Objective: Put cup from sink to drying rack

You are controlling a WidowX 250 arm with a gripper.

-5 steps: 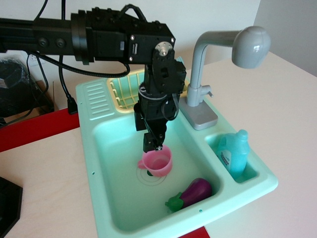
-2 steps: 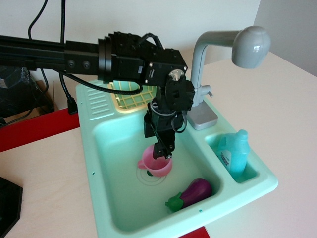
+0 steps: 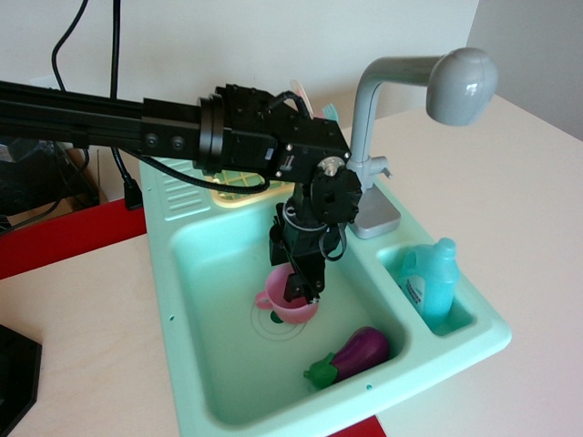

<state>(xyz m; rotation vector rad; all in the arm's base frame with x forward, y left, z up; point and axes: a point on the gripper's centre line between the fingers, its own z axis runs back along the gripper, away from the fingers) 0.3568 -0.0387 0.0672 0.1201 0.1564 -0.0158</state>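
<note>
The pink cup (image 3: pixel 293 311) stands upright over the drain in the basin of the mint-green sink (image 3: pixel 187 273), its loop handle pointing left. My black gripper (image 3: pixel 297 284) points straight down at the cup's rim. One finger seems to reach inside the cup, and the jaws look slightly apart. The pale yellow drying rack (image 3: pixel 230 189) sits behind the basin and is mostly hidden by my arm. Only the tips of a pink utensil (image 3: pixel 301 91) and a teal one show above it.
A purple eggplant toy (image 3: pixel 361 350) lies at the basin's front right. The grey faucet (image 3: pixel 454 84) rises at the back right. A teal bottle (image 3: pixel 428 284) stands in the small side compartment. The ridged drainboard (image 3: pixel 178 182) is at the back left.
My gripper has moved a little right and down, from the cup's back rim to the right part of its mouth. The cup has stayed on the drain.
</note>
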